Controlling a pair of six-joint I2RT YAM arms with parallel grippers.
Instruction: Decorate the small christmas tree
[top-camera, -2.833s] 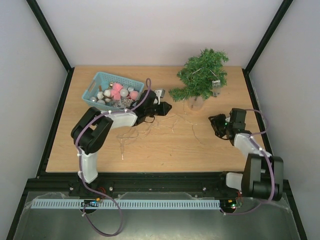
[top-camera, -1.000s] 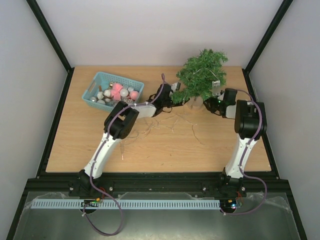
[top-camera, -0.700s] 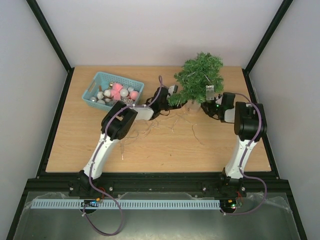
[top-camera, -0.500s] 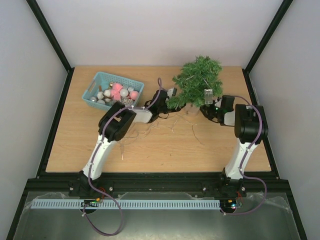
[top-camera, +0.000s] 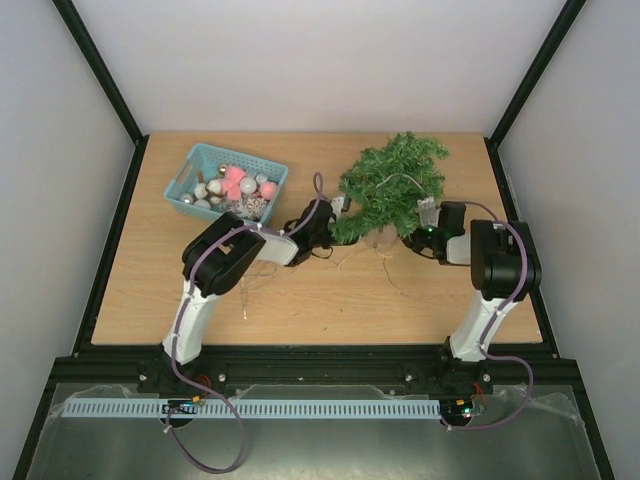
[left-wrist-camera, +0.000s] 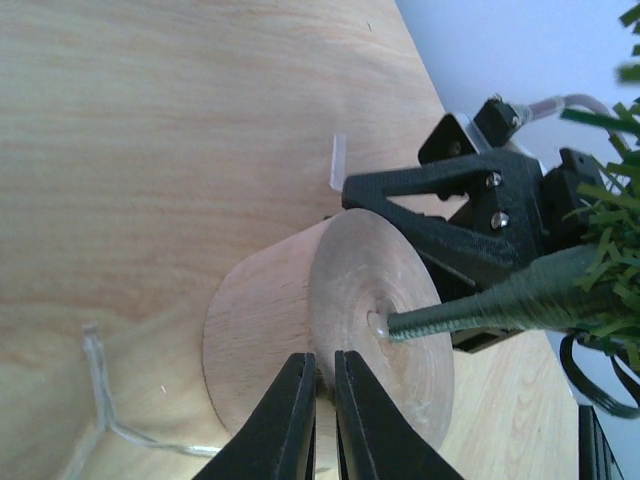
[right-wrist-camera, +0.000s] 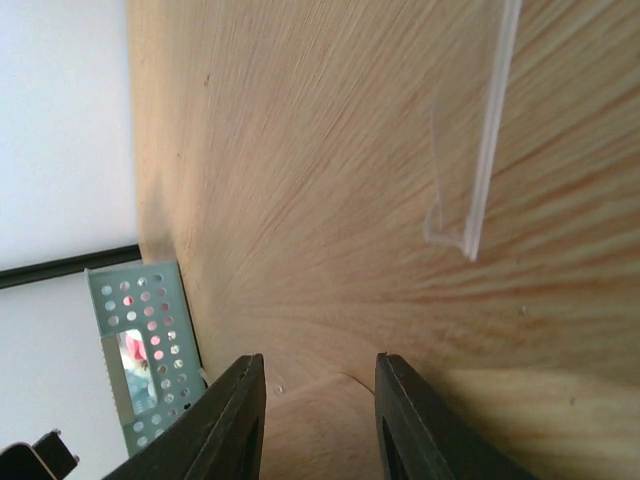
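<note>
The small christmas tree (top-camera: 392, 185) leans over at the table's back right, a thin light string draped in its branches. In the left wrist view its green stem (left-wrist-camera: 480, 308) enters a round wood-coloured base (left-wrist-camera: 375, 285) that is tipped on edge. My left gripper (top-camera: 330, 228) (left-wrist-camera: 325, 362) is shut on the base's rim. My right gripper (top-camera: 418, 238) (right-wrist-camera: 318, 365) is open at the base's other side, with the base's edge (right-wrist-camera: 330, 430) between its jaws. The teal basket (top-camera: 225, 180) of pink and silver ornaments stands at the back left.
Thin wire of the light string (top-camera: 300, 262) trails loose over the table in front of the left gripper. A small clear box (top-camera: 429, 210) hangs at the tree's right side. A clear plastic strip (right-wrist-camera: 480, 150) lies on the wood. The basket also shows in the right wrist view (right-wrist-camera: 140, 340).
Both grippers have come in to the tree's base. The tree has tipped and shifted toward the front, its top now lower and nearer.
</note>
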